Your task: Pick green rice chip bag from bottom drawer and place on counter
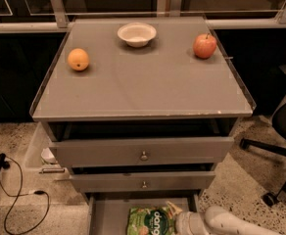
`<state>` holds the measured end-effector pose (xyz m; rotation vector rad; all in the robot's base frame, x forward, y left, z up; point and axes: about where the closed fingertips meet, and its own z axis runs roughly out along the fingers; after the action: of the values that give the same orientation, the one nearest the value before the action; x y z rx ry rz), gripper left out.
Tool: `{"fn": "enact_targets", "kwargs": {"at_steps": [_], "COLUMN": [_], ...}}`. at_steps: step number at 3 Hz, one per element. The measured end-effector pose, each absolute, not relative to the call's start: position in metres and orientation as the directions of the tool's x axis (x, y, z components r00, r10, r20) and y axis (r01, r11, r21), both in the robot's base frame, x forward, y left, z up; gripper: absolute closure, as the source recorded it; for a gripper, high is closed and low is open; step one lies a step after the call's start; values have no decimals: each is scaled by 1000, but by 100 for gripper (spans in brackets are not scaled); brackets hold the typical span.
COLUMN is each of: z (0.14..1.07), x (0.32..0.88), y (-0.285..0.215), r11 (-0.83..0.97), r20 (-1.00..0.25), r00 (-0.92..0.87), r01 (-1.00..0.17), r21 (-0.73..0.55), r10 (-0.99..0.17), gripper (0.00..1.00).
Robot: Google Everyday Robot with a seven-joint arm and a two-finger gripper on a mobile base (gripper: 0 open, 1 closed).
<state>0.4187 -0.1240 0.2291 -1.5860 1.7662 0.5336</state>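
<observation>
Bottom drawer point(108, 218), tool point(175, 216) beside chip bag point(149, 222)

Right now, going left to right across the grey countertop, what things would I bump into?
On the counter: orange → white bowl → red apple. Lower down, the gripper is beside the right edge of the green rice chip bag in the bottom drawer.
</observation>
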Motion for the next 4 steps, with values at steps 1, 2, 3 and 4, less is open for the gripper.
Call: {"fn": "enact_targets", "kwargs": {"at_steps": [1,2,3,4], "z": [192,173,160,146], "x": [422,429,436,437], "y": [-101,-86,-74,-68], "r11": [112,89,79,75], "r20": [-741,-757,-764,-753], "r00": [30,55,71,70], "r01": [-983,-985,-984,-985], "r21": [-142,-149,-158,-157], "r10": [-671,-651,-641,-654], "gripper": [0,0,0,0]}}
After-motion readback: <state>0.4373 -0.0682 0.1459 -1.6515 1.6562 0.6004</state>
